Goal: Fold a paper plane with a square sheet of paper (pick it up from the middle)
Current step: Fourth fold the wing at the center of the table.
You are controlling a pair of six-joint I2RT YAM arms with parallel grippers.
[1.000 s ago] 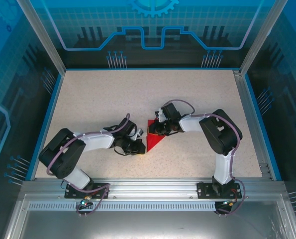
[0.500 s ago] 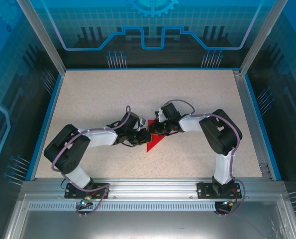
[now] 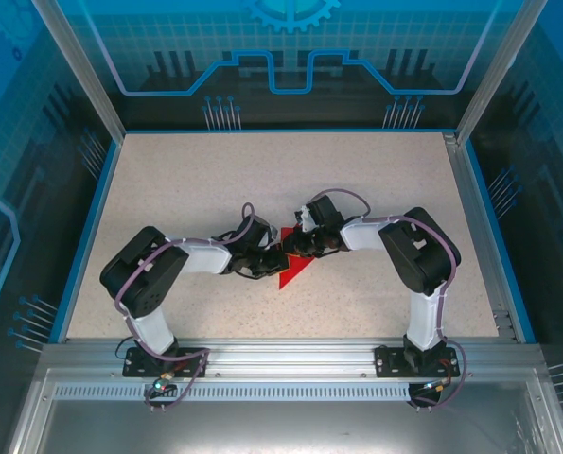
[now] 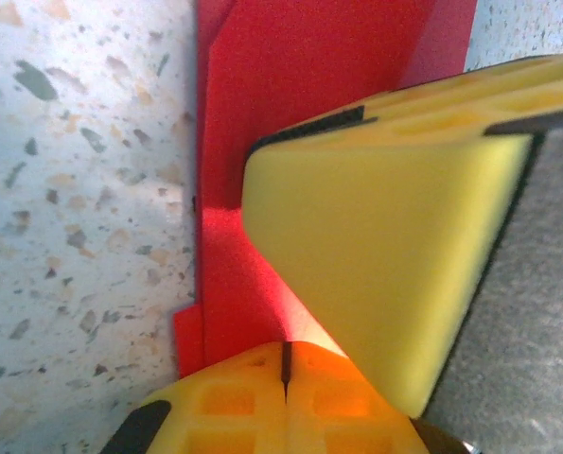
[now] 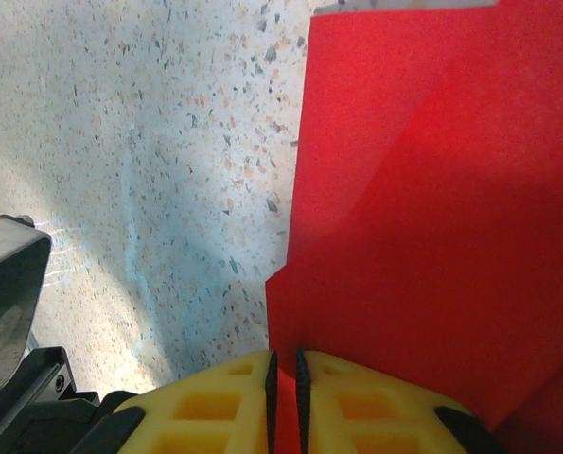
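Observation:
The red paper (image 3: 291,273) lies folded into a pointed triangular shape on the speckled table, mid-front. In the left wrist view the red paper (image 4: 262,123) shows stepped layered edges. My left gripper (image 3: 270,262) comes in from the left, and in its own view the left gripper (image 4: 286,367) is shut with its tips resting on the sheet. My right gripper (image 3: 294,249) reaches in from the right, and one of its yellow fingers (image 4: 385,236) lies on the sheet just ahead. In its own view the right gripper (image 5: 283,378) has its jaws almost together on the red paper (image 5: 432,189), red showing in the slit.
The speckled table (image 3: 376,180) stretches behind and to both sides of the grippers. A blue rim (image 3: 90,222) and metal frame posts bound it. The two grippers sit nearly touching over the paper.
My left gripper has swung right and away from the bases, from beside the paper's near-left edge onto the sheet next to the right gripper. The right gripper has stayed put.

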